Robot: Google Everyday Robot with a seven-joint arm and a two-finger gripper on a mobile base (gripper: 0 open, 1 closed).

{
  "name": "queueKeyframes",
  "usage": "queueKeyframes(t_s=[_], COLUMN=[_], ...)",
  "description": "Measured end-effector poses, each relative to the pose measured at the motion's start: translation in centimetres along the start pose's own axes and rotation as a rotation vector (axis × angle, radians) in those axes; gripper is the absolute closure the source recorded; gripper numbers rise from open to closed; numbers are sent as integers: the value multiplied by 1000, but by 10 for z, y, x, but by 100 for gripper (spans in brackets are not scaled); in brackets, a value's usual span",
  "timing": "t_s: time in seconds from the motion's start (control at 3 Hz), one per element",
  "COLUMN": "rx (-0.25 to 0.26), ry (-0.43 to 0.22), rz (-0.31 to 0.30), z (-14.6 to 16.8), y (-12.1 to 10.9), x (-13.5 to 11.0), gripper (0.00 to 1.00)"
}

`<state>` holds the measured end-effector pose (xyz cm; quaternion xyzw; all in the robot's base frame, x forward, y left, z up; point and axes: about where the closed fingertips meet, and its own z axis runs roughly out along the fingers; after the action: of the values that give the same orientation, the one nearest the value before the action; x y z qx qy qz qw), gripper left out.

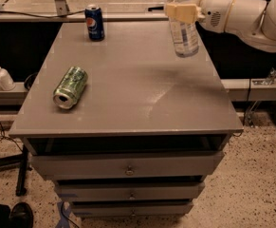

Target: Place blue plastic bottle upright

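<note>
The blue plastic bottle [184, 34] is clear with a white label and hangs nearly upright, its base low over the far right part of the grey cabinet top [128, 94]. My gripper [181, 11] is shut on its upper part, with cream fingers [175, 12] around the neck. The white arm [242, 15] reaches in from the right. I cannot tell whether the base touches the top.
A dark blue Pepsi can [94, 23] stands at the back of the top, left of centre. A green can [70, 87] lies on its side at the left. A small white pump bottle [0, 74] stands on a ledge left of the cabinet. Drawers face front.
</note>
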<state>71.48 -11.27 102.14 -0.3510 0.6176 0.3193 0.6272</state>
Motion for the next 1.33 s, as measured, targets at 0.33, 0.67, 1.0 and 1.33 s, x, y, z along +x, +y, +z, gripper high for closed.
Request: queueKeyframes(t_s=[0.33, 0.67, 1.0, 1.33], rx=[-31, -30, -30, -29], ry=[-34, -31, -141, -283], rz=[-25, -22, -19, -10], z=[11, 10, 7, -2], y=[12, 12, 8, 1], x=[-10, -9, -19, -24], gripper=[100, 100, 100, 100])
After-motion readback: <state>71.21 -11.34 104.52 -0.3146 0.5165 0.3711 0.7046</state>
